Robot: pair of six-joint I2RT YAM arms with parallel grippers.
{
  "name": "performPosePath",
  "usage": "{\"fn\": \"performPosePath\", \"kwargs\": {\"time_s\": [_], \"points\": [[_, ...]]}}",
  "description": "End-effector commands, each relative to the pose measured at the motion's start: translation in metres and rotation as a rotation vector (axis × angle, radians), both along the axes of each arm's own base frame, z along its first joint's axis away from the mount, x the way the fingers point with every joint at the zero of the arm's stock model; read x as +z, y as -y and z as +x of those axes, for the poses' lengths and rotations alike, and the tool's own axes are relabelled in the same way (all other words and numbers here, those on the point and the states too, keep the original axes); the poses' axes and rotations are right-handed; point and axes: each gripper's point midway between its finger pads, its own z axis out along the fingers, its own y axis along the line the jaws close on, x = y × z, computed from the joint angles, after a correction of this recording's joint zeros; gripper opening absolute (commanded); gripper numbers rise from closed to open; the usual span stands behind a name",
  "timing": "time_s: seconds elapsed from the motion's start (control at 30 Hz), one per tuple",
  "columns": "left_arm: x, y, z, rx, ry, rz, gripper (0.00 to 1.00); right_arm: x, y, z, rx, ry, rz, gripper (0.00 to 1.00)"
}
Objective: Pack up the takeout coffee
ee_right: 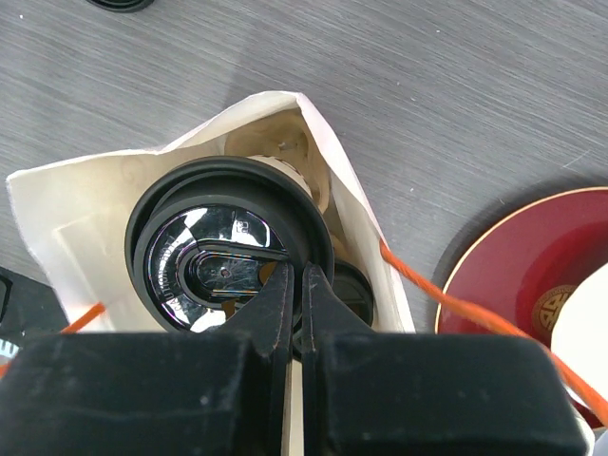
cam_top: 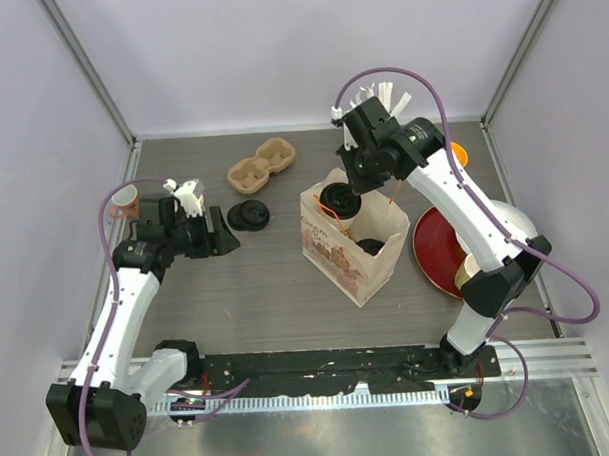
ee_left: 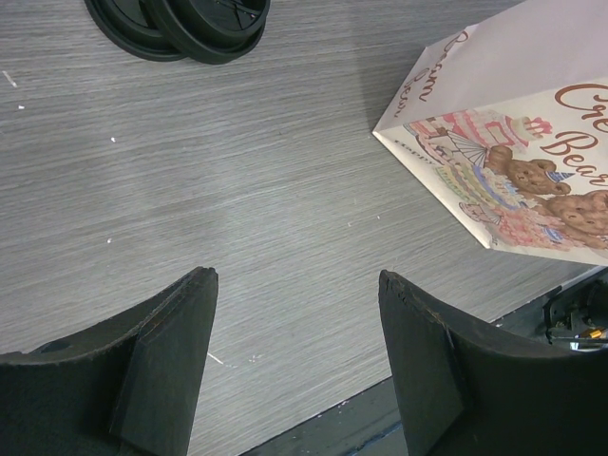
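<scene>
The takeout coffee shows as its round black lid (ee_right: 228, 256), its cream cup barely visible beneath. It sits in the open top of the printed paper bag (ee_right: 66, 199). My right gripper (ee_right: 296, 275) is shut on the lid's near rim, the jaws pinched close together. From above, the lidded cup (cam_top: 336, 199) is at the bag's (cam_top: 330, 252) far end under the right gripper (cam_top: 351, 191). My left gripper (ee_left: 296, 275) is open and empty above bare table, left of the bag (ee_left: 532, 142); it also shows from above (cam_top: 230, 238).
A second black lid (ee_right: 359, 290) lies deeper in the bag. Loose black lids (cam_top: 249, 217) lie left of the bag. A cardboard cup carrier (cam_top: 262, 164) sits at the back. A red plate (cam_top: 435, 245) is right of the bag. A pinkish mug (cam_top: 123, 201) stands at far left.
</scene>
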Motion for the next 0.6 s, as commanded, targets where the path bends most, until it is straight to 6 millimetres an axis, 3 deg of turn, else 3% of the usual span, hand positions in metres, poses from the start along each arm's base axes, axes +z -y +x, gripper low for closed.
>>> {"fn": "performPosePath", "kwargs": {"time_s": [0.0, 0.57], "points": [[0.009, 0.000, 0.004, -0.016, 0.059, -0.002, 0.73, -0.001, -0.003, 0.004, -0.004, 0.031, 0.037, 0.01], [0.007, 0.001, 0.004, -0.018, 0.058, -0.007, 0.73, -0.054, -0.015, 0.014, -0.013, 0.010, 0.006, 0.01]]}}
